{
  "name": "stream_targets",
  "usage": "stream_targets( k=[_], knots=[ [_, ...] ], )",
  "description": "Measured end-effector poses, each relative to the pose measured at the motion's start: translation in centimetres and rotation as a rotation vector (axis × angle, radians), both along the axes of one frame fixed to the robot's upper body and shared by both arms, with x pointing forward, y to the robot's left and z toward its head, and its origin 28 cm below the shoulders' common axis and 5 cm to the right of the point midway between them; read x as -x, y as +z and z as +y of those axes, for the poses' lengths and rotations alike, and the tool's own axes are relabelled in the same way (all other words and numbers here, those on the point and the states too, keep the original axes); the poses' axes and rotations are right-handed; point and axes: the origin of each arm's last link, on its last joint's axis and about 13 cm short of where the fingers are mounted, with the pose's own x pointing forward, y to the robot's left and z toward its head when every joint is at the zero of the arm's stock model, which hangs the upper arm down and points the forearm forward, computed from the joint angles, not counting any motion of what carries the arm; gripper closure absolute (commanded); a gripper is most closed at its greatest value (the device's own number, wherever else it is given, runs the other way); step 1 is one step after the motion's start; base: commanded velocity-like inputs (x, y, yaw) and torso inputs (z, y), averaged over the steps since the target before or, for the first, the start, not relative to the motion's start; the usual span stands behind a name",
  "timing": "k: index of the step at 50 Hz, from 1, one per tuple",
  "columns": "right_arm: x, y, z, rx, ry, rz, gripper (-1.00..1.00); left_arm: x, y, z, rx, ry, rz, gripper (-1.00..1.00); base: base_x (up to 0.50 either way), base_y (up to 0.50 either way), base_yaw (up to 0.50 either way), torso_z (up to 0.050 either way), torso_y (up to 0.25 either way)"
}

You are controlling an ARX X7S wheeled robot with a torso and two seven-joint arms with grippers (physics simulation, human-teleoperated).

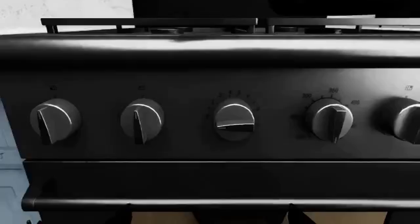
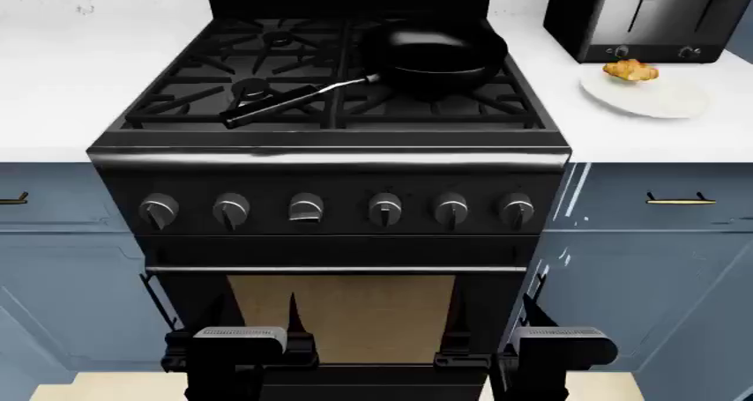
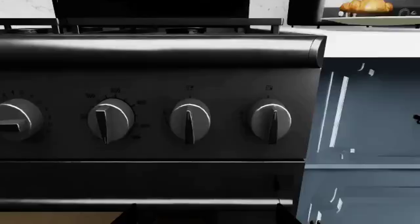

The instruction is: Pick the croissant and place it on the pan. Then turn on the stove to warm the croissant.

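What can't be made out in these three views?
- Left arm and right arm: head view's bottom edge cuts them off.
- Knob markings: too small and blurred in the wrist views.
- Burner flames: none discernible.

Both arms hang low: left arm (image 2: 239,348) and right arm (image 2: 562,348), fingers spread apart.
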Motion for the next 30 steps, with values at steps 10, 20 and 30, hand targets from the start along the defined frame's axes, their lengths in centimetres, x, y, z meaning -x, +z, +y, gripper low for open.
stream_targets(
  k=[10, 20, 30],
  knots=[
    [-0.3, -0.4, 0.3, 0.02, 0.031, -0.012, -1.0, -0.1, -0.7, 0.1, 0.033, -0.015, 0.045, -1.0, 0.0, 0.0, 0.0, 0.0, 0.0],
    [-0.3, -0.7, 0.4, 0.037, 0.059, -0.017, -1.0, 0.4, -1.0, 0.3, 0.06, -0.057, 0.032, -1.0, 0.0, 0.0, 0.0, 0.036, 0.0],
    [-0.2, -0.6, 0.4, 0.031, 0.086, -0.024, -1.0, 0.5, -1.0, 0.4, 0.076, -0.079, 0.028, -1.0, 0.0, 0.0, 0.0, 0.05, 0.0]
  ],
)
